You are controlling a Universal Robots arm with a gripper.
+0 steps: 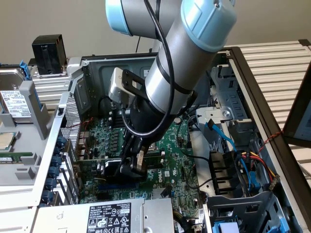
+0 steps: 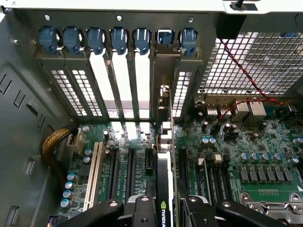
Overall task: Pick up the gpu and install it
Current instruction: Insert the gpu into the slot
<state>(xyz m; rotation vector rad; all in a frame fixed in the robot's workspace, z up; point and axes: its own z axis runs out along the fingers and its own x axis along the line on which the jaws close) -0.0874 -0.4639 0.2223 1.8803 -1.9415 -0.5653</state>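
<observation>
The black two-fingered gripper (image 2: 166, 208) was closed on the gpu (image 2: 164, 177), a small green card with black cooler, standing edgewise over the large green motherboard (image 2: 284, 137). Slot seating could not be confirmed.

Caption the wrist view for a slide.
Gripper holds the gpu on edge at the motherboard, in line with the rear slot covers.

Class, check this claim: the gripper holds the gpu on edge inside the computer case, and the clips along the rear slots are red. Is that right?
No. The clips are blue, not red, as the wrist view shows. The gripper does hold the gpu on edge inside the computer case.
</observation>
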